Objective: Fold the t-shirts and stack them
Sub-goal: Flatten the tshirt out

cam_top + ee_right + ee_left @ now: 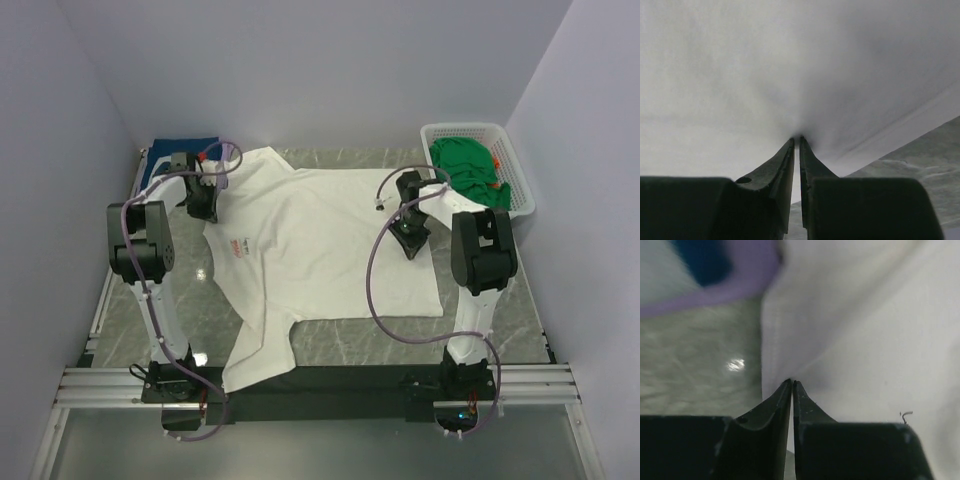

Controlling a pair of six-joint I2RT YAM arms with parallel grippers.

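A white shirt (320,250) lies spread flat across most of a grey table (350,340), one sleeve reaching toward the near edge. The left gripper (792,383) is down on the shirt's far-left edge, fingers pressed together on the cloth. The right gripper (796,139) pinches a pucker of cloth near the shirt's right edge. Farther back, a navy shirt (185,143) sits in the left corner, and green shirts (465,165) fill a white basket (470,130) on the right.
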